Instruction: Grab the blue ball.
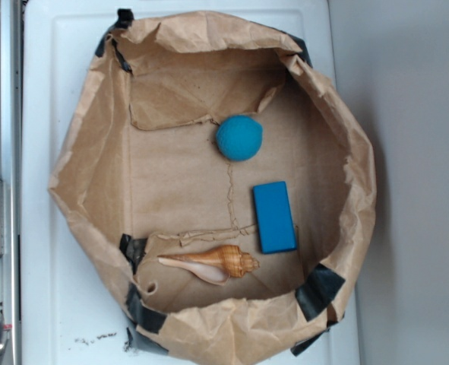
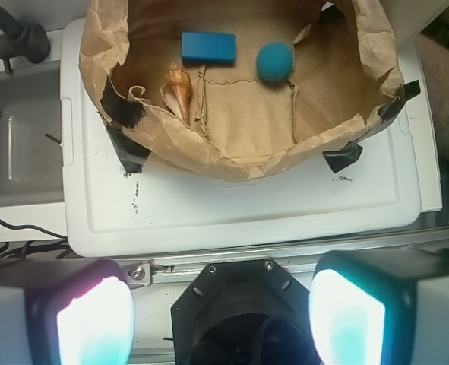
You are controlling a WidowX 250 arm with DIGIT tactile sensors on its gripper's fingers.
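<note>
Nothing done yet: the fuzzy round teal-blue ball point(image 1: 239, 138) sat untouched inside the crumpled brown paper tray point(image 1: 95, 114), near its back wall. The gripper point(image 2: 220, 319) was wide open, empty, well short of the tray.

A crumpled brown paper bin point(image 1: 95, 175) with folded-down walls sits on a white lid point(image 1: 49, 304), its corners fixed with black tape point(image 1: 319, 291). Inside, a flat blue block point(image 1: 274, 217) lies toward 3 o'clock from the bin's middle, long side running 12 to 6. A tan shell point(image 1: 216, 263) lies at 6 o'clock, its pointed tip aimed at 9. In the wrist view a grey sink point(image 2: 19, 144) adjoins the lid at 9 o'clock.
</note>
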